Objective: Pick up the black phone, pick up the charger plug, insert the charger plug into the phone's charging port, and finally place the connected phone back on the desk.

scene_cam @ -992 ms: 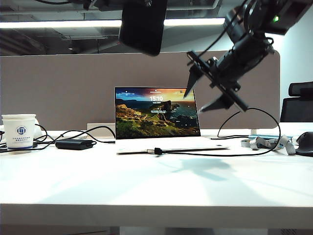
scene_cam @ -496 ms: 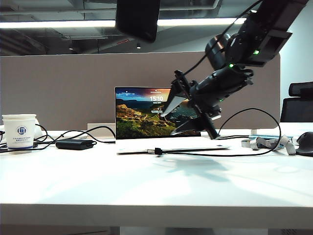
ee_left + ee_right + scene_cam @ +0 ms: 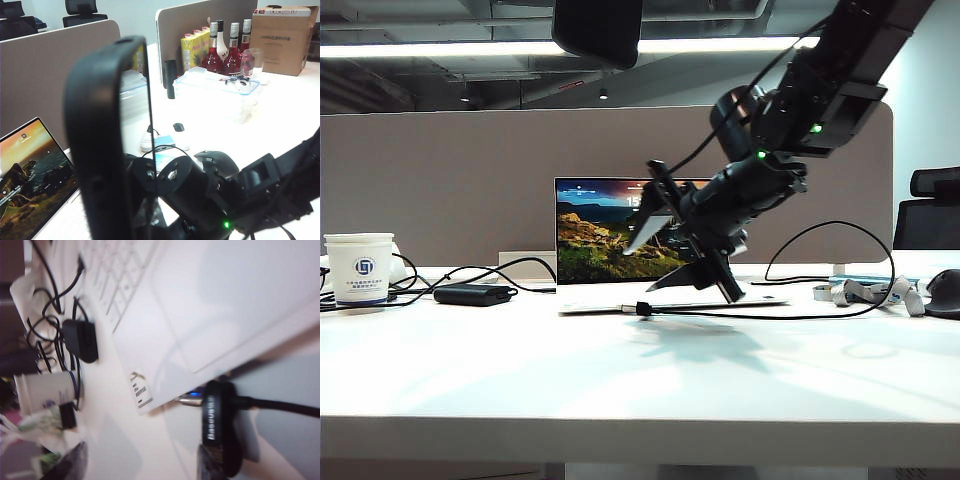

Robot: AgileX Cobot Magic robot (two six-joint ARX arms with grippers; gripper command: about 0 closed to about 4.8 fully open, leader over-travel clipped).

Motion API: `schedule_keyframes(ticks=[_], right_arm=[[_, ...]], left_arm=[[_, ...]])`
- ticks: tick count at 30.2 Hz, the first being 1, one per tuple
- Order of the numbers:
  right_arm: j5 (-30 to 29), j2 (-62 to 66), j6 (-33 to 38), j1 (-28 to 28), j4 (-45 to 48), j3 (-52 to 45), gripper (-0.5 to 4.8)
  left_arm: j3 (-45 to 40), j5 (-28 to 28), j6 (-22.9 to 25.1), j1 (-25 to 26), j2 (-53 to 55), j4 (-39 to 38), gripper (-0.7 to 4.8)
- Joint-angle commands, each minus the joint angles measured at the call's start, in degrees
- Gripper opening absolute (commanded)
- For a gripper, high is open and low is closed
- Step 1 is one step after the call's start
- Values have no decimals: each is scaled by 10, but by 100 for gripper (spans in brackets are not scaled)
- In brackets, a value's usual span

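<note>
The black phone point(image 3: 598, 30) hangs high above the desk point(image 3: 620, 390); only its lower end shows in the exterior view. In the left wrist view the phone point(image 3: 100, 140) stands edge-on, and my left gripper point(image 3: 132, 220) is shut on its near end in the dark. I cannot make out the charging port. The charger plug point(image 3: 643, 308) lies on the desk in front of the laptop, and its cable runs off to the right. My right gripper point(image 3: 642, 268) hangs open just above it. In the right wrist view the charger plug point(image 3: 220, 430) lies close beside one fingertip point(image 3: 210, 462) of the right gripper point(image 3: 140, 465).
An open white laptop point(image 3: 640, 240) stands behind the plug. A black power brick point(image 3: 472, 294), tangled cables and a paper cup point(image 3: 360, 266) are at the left. A strap point(image 3: 870, 293) and a dark mouse point(image 3: 945, 292) lie at the right. A grey partition point(image 3: 440, 180) backs the desk.
My right arm has swung down and to the left, from high at the right to just above the plug, jaws open. The phone has crept slightly up and left.
</note>
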Motion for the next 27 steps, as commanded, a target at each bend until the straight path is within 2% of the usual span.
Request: schedule_keyframes(ticks=[1,3,7,10,17,23,27], right_arm=[[20,-2,-118,8,13,2,274],[29,-3,-162,13,7,2,270],[39,-2,-184,15,-3,2,260],[49,-3,-226,15,-6,2,261],[52,-3,-241,16,-29,16,262],[107,-3,-329,41,-89,43,262],[140,-3,-334,52,-107,56,262]], left_arm=[[3,2,2,0,-9,21,-6],[3,2,2,0,-10,21,-6],[3,2,2,0,-12,21,-6],[3,2,2,0,-12,21,-6],[3,2,2,0,-12,21,-6],[3,2,2,0,-12,21,-6],[3,2,2,0,-12,21,-6]])
